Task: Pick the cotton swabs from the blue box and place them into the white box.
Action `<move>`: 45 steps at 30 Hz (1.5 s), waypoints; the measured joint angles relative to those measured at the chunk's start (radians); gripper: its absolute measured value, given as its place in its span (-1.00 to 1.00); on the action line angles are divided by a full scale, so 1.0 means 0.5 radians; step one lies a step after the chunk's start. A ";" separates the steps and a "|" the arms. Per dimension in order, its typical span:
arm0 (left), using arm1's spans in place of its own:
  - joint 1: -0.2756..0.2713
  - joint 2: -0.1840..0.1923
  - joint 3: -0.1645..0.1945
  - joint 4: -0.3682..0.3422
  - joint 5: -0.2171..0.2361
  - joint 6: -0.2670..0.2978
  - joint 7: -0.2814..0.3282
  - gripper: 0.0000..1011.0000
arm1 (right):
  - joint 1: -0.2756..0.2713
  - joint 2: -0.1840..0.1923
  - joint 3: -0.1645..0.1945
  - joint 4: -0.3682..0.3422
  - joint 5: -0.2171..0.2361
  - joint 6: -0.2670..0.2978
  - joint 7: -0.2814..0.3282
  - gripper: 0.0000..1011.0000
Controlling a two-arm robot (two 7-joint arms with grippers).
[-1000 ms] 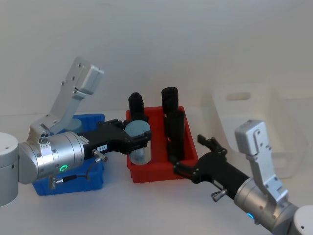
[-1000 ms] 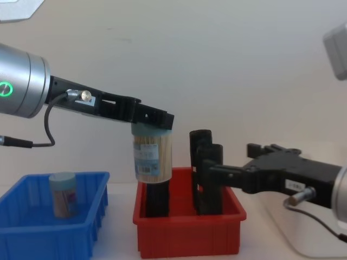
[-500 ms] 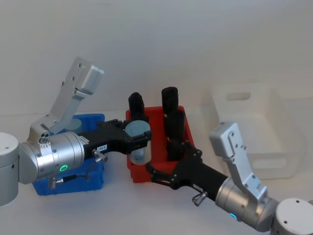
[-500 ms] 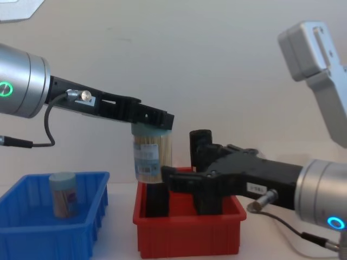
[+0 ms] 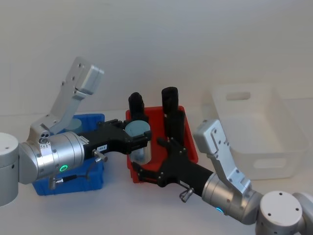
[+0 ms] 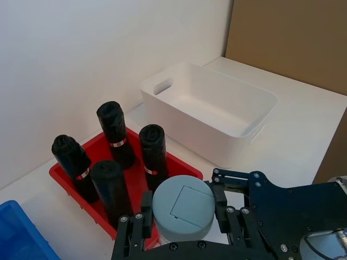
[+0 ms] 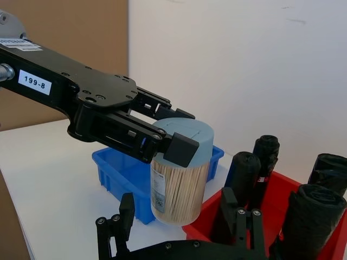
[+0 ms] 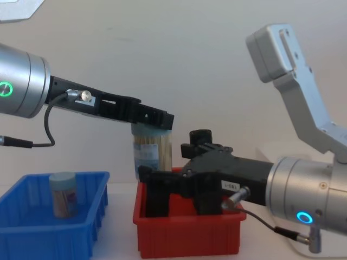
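- The cotton swabs (image 5: 141, 154) are clamped at the lid (image 6: 183, 208) by the left pincer (image 5: 138, 132), seemingly for handover.
- The right pincer (image 7: 178, 208), nearer the white box (image 5: 264, 161), is spread open either side of them.

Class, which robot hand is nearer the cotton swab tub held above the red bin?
Left: left hand grips the tub by its lid; right hand sits open around its base.
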 joint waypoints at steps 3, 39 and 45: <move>0.000 0.000 0.000 0.000 0.000 0.000 0.000 0.32 | 0.021 -0.016 -0.006 0.033 -0.001 -0.009 0.002 0.98; 0.000 0.000 0.000 0.000 -0.001 0.000 -0.001 0.98 | 0.183 -0.140 -0.034 0.275 0.180 -0.032 -0.046 0.26; 0.000 0.000 0.000 0.000 -0.001 0.000 -0.001 0.99 | 0.186 -0.141 -0.035 0.280 0.186 -0.034 -0.067 0.26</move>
